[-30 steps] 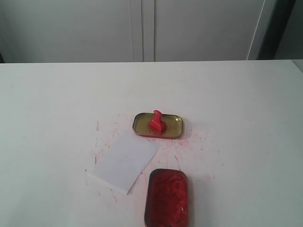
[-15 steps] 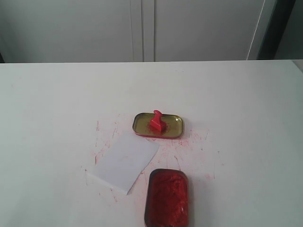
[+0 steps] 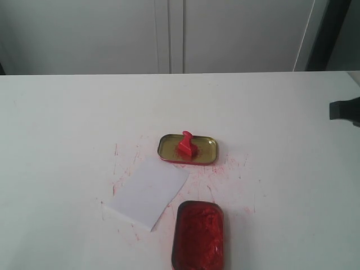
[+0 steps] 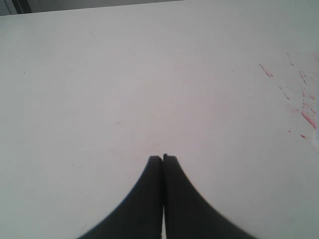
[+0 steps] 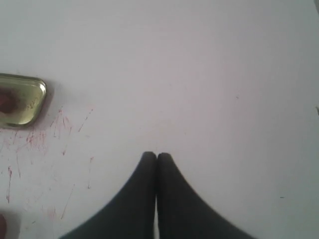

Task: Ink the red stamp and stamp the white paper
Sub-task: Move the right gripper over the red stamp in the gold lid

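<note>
Since a moment before, one thing had changed: a dark part of the right arm (image 3: 343,110) had come in at the right edge of the exterior view, while everything on the table (image 3: 67,124) lay as it had. Nearest to me sat the oblong ink tin (image 3: 198,236), open and full of rough red ink. Just beside it, to the left and a little farther back, the white paper (image 3: 147,194) lay flat and askew, its near corner close to the tin, with nothing resting on it. Fine red specks (image 3: 126,169) dotted the tabletop around both. Beyond them lay the shallow gold-lined lid (image 3: 205,143), and in it stood the red stamp (image 3: 186,145), bright plastic, its square base down and its short knobbed handle leaning a little. It was well apart from the arm, off to that arm's left, and untouched. The right gripper (image 5: 157,156) had its black fingers pressed together over bare table, a corner of the lid showing in its wrist view. The left gripper (image 4: 162,158) was likewise closed tight on nothing, over bare table.
</note>
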`<state>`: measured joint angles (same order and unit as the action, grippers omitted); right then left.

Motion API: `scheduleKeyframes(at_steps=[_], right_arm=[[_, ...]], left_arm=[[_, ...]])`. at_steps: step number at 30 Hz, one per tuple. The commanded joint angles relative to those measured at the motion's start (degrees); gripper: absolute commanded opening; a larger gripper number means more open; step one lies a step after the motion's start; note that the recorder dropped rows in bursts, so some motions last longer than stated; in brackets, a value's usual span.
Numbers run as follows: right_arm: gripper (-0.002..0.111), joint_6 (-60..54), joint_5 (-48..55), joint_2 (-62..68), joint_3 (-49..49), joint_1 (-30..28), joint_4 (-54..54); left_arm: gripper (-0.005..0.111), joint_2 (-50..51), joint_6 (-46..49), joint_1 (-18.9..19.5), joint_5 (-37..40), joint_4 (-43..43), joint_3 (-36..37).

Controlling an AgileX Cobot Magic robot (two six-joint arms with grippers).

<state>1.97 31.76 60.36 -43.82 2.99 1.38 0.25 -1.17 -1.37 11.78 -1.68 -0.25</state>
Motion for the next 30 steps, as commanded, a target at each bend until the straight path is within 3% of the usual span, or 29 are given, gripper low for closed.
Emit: scheduleKeyframes(at_steps=[1, 16, 30], right_arm=[[0.000, -0.89, 2.00, 2.81, -2.23, -0.12, 0.57], [0.000, -10.29, 9.23, 13.13, -11.12, -0.01, 10.70], [0.000, -10.98, 13.57, 26.80, -24.42, 11.52, 10.34]], left_arm=[[0.000, -0.25, -0.14, 0.07, -0.18, 0.02, 0.25], [0.000, -0.25, -0.14, 0.07, -0.18, 0.02, 0.25], [0.000, -0.25, -0.14, 0.07, -0.18, 0.02, 0.25]])
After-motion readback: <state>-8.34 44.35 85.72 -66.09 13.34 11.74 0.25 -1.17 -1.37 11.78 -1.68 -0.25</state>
